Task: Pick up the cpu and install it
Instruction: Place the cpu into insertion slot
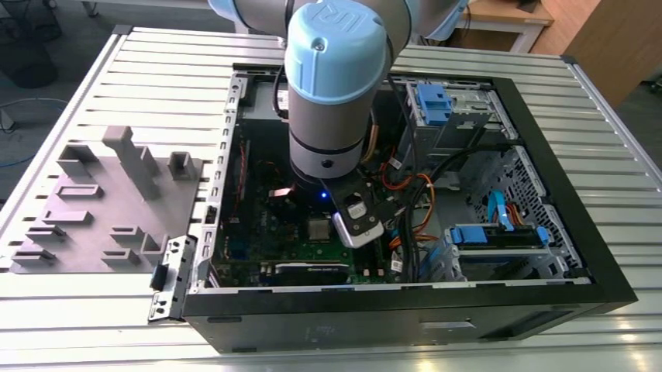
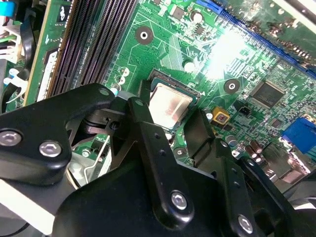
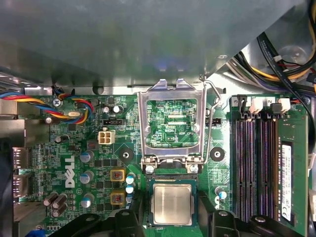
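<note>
- The cpu point(image 3: 172, 205) is seen lying flat in the socket point(image 3: 174, 177), silvery top upward.
- The gripper point(image 2: 171, 103) is set open over the socket, and nothing is gripped by it.
- Its two black fingers point(image 2: 148, 128) are placed one at each side of the socket; in the first wrist view a narrow gap is seen between each finger and the cpu.
- The metal load plate point(image 3: 140, 128) is swung open, hinged at the socket's edge.
- The memory slots point(image 3: 252, 163) are found beside the socket.
- In the exterior view the arm point(image 1: 331, 85) is lowered into the open computer case point(image 1: 414, 319), above the socket.
</note>
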Available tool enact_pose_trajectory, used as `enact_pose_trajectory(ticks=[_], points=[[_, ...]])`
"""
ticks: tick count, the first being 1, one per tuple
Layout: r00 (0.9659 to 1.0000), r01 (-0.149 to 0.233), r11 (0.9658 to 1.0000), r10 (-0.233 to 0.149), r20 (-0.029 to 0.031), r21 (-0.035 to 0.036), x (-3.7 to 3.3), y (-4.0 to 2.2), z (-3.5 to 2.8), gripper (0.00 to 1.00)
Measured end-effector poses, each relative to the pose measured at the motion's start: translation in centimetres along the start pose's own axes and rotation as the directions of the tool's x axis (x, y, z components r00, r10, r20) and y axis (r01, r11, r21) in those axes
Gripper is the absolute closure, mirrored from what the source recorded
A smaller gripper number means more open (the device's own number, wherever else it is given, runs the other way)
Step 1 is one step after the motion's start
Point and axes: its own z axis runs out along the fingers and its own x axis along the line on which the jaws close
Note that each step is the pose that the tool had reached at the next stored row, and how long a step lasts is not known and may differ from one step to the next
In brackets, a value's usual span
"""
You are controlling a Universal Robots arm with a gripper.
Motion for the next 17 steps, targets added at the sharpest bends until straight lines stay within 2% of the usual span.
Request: enact_pose_trajectory(ticks=[17], points=[[1.0, 0.0, 1.0, 0.0, 0.0, 0.0001, 0.02, 0.03, 0.06, 0.46]])
